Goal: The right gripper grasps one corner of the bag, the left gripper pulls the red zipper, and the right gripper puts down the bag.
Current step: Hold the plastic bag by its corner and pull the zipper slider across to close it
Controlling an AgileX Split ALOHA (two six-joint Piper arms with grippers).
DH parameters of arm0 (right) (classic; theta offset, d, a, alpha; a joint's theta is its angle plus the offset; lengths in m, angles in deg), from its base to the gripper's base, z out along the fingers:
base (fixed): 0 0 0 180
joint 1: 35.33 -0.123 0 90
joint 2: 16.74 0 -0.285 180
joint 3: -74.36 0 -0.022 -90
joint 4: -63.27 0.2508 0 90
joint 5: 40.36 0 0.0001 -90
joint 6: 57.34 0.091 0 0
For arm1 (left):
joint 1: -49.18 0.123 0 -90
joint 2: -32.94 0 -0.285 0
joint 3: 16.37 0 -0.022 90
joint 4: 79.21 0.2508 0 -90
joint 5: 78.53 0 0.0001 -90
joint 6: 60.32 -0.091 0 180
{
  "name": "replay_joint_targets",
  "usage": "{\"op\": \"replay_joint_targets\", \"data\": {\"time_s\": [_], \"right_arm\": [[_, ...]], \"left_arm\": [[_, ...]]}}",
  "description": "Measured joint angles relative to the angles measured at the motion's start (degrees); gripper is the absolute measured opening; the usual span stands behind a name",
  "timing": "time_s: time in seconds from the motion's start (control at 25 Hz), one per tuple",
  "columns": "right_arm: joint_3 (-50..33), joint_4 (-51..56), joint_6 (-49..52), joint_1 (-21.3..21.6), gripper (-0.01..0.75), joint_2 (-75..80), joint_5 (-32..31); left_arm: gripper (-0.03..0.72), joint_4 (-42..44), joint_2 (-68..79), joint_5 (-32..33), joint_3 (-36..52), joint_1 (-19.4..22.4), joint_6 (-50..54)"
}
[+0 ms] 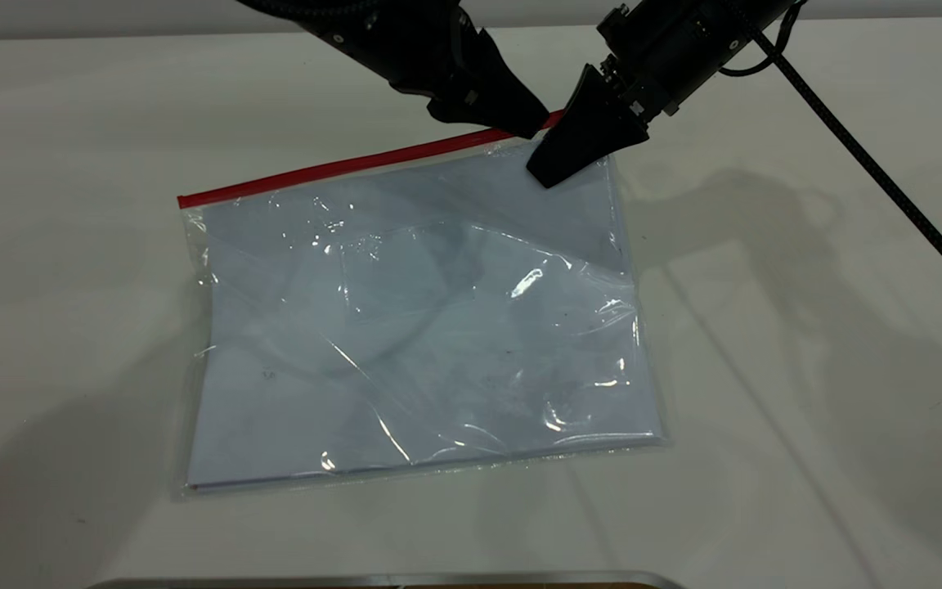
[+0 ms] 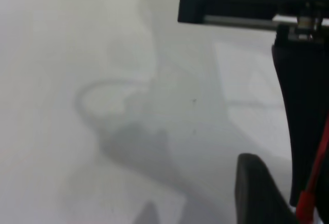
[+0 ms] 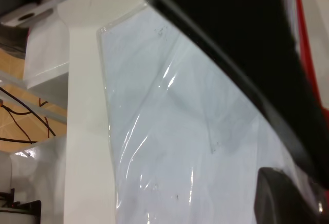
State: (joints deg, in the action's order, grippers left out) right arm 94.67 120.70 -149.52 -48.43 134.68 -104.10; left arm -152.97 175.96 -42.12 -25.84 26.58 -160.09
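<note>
Bag's zipper edge is held up off white table (image 1: 806, 327), papers inside, red zipper (image 1: 332, 168) along far long edge, running up toward the right. Left gripper (image 1: 532, 127) sits at zipper's right end, fingers still closing on red strip; wrist view shows red at its right edge. Right gripper (image 1: 549, 172) just beside it, tips down on bag's far right corner, clamped on the plastic. Cable (image 1: 872, 164) trails to the right.

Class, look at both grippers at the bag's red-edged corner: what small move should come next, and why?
Probably the left gripper should slide along the red zipper toward its free end. Both tips meet at the far corner of the bag, where the right gripper seems to hold it up; most of the strip lies untouched.
</note>
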Motion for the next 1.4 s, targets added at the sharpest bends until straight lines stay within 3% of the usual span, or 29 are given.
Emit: {"op": "replay_joint_targets", "data": {"time_s": [0.28, 0.64, 0.84, 1.16, 1.4], "right_arm": [[0.0, 0.06, 0.0, 0.0, 0.034, 0.0, 0.05], [0.0, 0.0, 0.0, 0.0, 0.034, 0.0, -0.12], [0.0, 0.0, 0.0, 0.0, 0.034, 0.0, -0.27], [0.0, 0.2, 0.71, 0.67, 0.034, 0.0, -0.67], [0.0, 0.47, 1.11, 4.02, 0.034, 0.0, -2.0]], "left_arm": [[0.155, -0.23, 0.0, 0.96, 0.0, 0.0, -0.53], [0.137, -0.03, 0.0, 1.15, 0.0, -0.06, -0.77], [0.05, 0.9, 0.0, 1.37, 0.0, -0.26, -0.34], [0.045, 1.02, 0.0, 1.26, 0.0, 0.01, -0.1], [0.045, 3.4, 0.0, 0.9, -0.07, 1.37, 0.81]]}}
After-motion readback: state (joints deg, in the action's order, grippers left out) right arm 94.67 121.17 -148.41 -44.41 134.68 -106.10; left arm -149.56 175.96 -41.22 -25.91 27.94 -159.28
